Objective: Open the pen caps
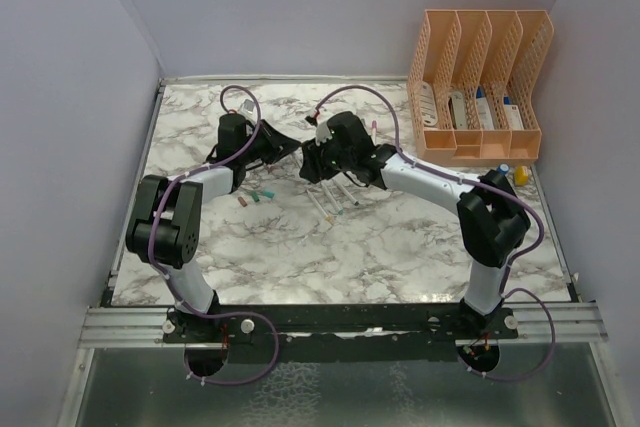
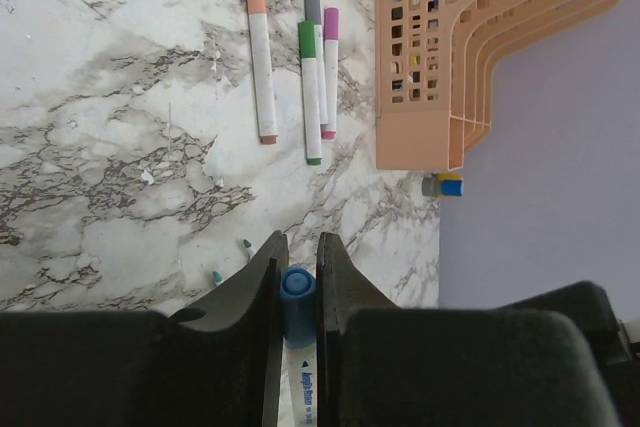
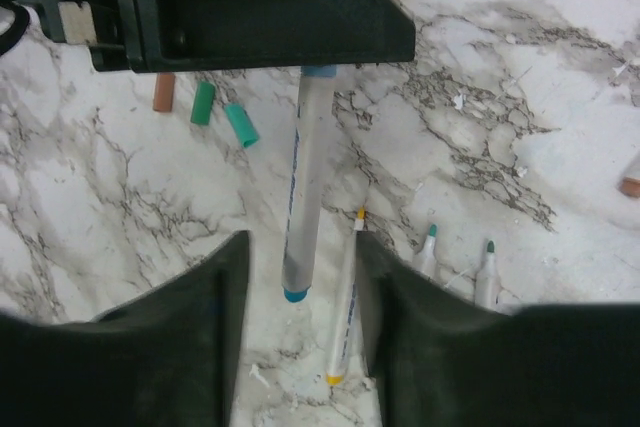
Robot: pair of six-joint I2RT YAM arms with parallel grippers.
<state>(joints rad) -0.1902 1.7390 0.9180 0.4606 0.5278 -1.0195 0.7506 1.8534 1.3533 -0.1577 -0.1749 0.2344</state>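
- Left end effector (image 1: 283, 145) and right end effector (image 1: 312, 159) meet nose to nose just above the middle of the overhead view, over the bench (image 1: 300, 257). I judge they face each other so one can anchor a pen while the other works on its cap.
- In the same view, loose caps (image 1: 256, 197) lie left of centre and a scatter of pens (image 1: 335, 199) sits just right of them. The peach organiser (image 1: 480, 77) stands in the upper right corner, well apart from the work.
- In the left wrist view, the left end effector is clamped on the blue-ended pen (image 2: 298, 297) at lower centre. The blue end is pinched between the fingers (image 2: 264, 277) and the white barrel runs back toward the camera. A grip this near the end probably keeps the pen from twisting.
- At upper centre of that view, several capped pens (image 2: 311, 87) lie side by side on the bench, just left of the organiser, not yet opened.
- In the right wrist view, the right end effector's fingers stand apart at lower left and lower right. The pen's free blue end hangs between them and touches neither. The left end effector, the dark block across the top, carries the other end.
- Orange, green and teal caps lie in the upper left of that view, and bare-tipped pens show at lower right. I judge several pens already done.
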